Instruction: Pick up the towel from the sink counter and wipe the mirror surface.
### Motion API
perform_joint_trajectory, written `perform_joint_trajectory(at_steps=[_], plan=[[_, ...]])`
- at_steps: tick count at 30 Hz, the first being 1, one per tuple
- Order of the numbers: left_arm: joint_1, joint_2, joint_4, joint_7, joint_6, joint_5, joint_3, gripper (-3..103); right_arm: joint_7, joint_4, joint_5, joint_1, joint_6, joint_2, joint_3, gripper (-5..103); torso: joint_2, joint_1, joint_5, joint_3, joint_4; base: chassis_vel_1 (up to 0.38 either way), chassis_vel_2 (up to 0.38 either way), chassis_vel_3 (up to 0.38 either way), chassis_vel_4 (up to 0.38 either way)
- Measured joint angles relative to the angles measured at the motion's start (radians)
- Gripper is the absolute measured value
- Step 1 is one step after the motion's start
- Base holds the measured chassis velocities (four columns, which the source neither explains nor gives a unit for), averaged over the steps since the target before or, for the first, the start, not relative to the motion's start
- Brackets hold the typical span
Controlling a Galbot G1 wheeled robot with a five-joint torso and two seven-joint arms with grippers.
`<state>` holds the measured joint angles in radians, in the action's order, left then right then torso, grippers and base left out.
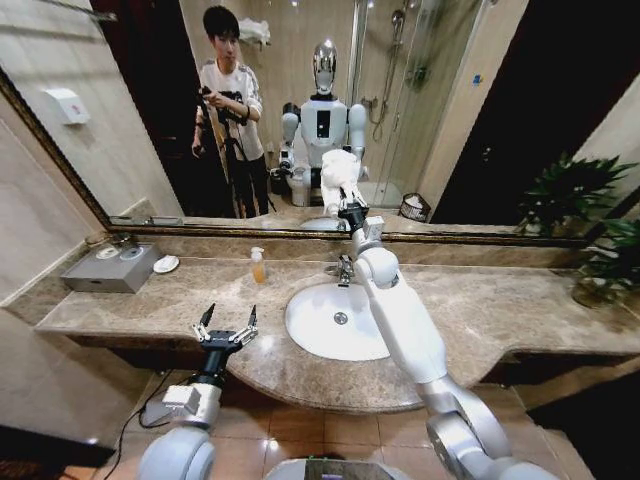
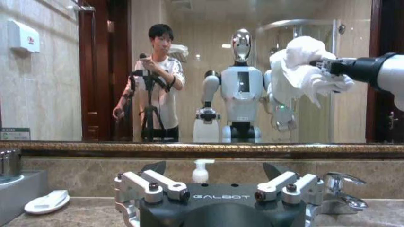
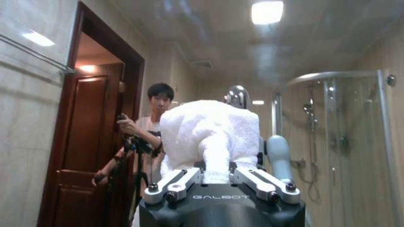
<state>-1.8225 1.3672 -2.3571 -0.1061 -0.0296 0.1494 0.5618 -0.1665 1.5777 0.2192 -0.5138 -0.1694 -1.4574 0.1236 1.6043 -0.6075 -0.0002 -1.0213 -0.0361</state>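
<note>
White towel (image 1: 338,172) pressed to mirror (image 1: 450,110) in right gripper's (image 1: 350,212) closed jaws; left gripper's (image 1: 226,322) jaws wide.

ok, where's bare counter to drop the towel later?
Bare stretch of sink counter between the basin and the plant. Smaller patch between the grey box and basin, though the left gripper hovers there. Crowded behind the basin: soap bottle, faucet.

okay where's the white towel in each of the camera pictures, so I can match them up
Head view: the towel is upper centre, held by the right claw up at the mirror, above the faucet.
Left wrist view: the towel is upper right, bunched on the claw's tip in front of the glass.
Right wrist view: the towel is in the centre, between the claw's fingers.
Shared landmark: the mirror's reflection of the robot.
</note>
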Motion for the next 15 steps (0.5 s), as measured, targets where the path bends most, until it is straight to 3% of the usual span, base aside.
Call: perform_joint_trajectory(at_steps=[8, 15], plan=[[0.0, 0.0, 0.0, 0.0, 0.0, 0.0, 0.0, 100, -0.047, -0.001, 0.055, 0.143, -0.019, -0.016, -0.125, 13, 0.0, 0.0, 0.0002, 0.0, -0.0001, 0.0, 0.0, 0.0, 0.0], [0.0, 0.0, 0.0, 0.0, 0.0, 0.0, 0.0, 100, -0.081, -0.035, 0.073, 0.283, -0.061, -0.055, -0.158, 13, 0.0, 0.0, -0.0003, 0.0, -0.0001, 0.0, 0.0, 0.0, 0.0]])
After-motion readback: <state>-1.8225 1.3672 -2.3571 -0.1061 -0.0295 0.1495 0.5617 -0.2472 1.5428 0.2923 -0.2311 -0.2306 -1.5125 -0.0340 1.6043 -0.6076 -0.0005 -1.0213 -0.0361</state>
